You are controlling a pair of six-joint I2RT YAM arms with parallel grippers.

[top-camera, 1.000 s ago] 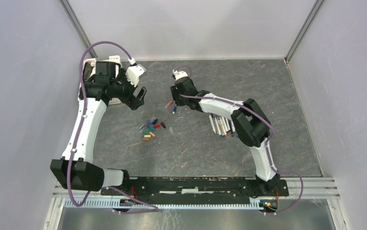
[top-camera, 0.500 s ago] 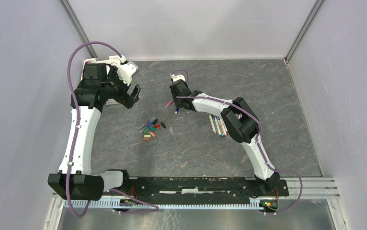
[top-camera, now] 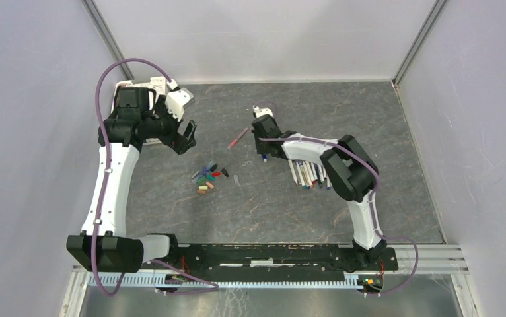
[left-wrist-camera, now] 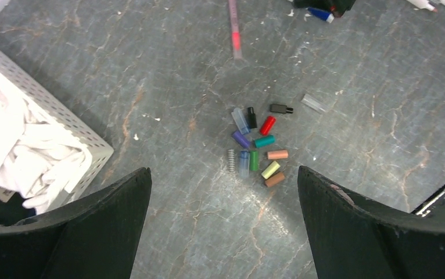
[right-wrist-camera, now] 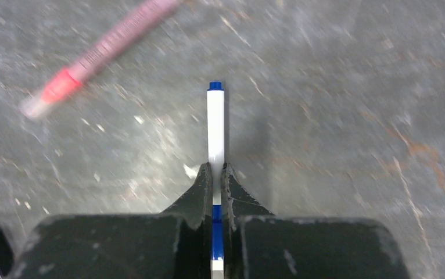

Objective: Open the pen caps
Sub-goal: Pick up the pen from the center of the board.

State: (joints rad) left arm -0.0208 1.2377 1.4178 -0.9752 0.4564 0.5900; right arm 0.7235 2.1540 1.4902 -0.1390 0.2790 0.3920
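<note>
Several loose pen caps [top-camera: 207, 178] in assorted colours lie in a cluster mid-table, also below my left wrist camera as pen caps [left-wrist-camera: 258, 148]. My right gripper [right-wrist-camera: 215, 170] is shut on a white pen [right-wrist-camera: 215, 125] with a blue end; the pen's blue band sits between the jaws. From above, the right gripper [top-camera: 262, 144] holds that pen [top-camera: 264, 156] just over the table. A pink pen [top-camera: 238, 137] lies to its left. My left gripper [left-wrist-camera: 223, 174] hangs wide open above the caps, holding nothing; from above the left gripper [top-camera: 185, 135] is left of the pink pen.
A row of white-barrelled pens [top-camera: 310, 173] lies under the right forearm. A white perforated basket [left-wrist-camera: 51, 116] with white cloth stands at the back left. A clear cap [left-wrist-camera: 314, 103] and a small spring [left-wrist-camera: 230, 160] lie beside the cluster.
The right gripper moved to the right, away from the pink pen, and closed on the blue-ended pen. The left arm shifted only slightly.
</note>
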